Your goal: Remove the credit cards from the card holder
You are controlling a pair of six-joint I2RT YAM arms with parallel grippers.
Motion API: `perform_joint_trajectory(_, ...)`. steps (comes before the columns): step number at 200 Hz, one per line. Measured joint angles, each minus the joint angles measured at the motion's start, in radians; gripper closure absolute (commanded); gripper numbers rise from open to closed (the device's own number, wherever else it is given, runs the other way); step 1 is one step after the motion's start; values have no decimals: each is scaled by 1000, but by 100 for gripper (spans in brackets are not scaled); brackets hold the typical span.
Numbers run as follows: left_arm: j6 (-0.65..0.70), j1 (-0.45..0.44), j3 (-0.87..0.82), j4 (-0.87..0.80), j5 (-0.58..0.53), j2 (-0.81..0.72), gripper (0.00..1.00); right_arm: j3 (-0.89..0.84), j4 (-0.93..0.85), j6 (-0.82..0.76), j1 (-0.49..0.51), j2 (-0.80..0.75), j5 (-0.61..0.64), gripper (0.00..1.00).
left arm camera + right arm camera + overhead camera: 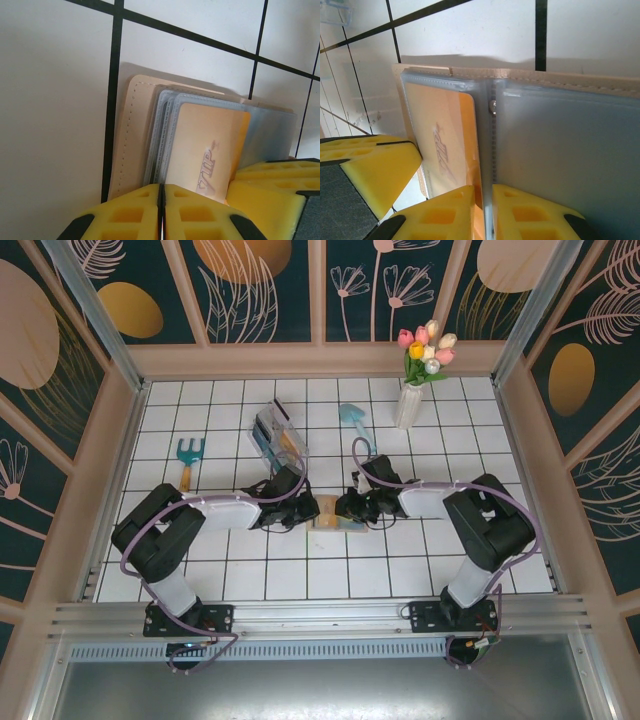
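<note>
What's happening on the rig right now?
Both arms meet at the open card holder mid-table. The right end effector is part open at its clear sleeves near the spine. The left end effector is shut at the holder's edge, and I can't tell whether it grips anything. An orange VIP card sits inside a sleeve, so that card is not out yet.
</note>
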Motion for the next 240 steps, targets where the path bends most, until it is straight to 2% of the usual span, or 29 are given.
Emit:
perform_joint_trajectory(50, -2, 0, 0, 1, 0, 0, 86, 7, -4, -32, 0, 10, -8, 83)
perform_joint_trajectory(88, -2, 0, 0, 1, 0, 0, 81, 12, -13, -55, 0, 11, -7, 90)
perform_joint_trajectory(129, -2, 0, 0, 0, -8, -1, 75, 25, -42, -73, 0, 10, 7, 90)
perform_joint_trajectory(240, -2, -1, 0, -8, -23, -2, 78, 32, -166, -114, -4, -39, 83, 86)
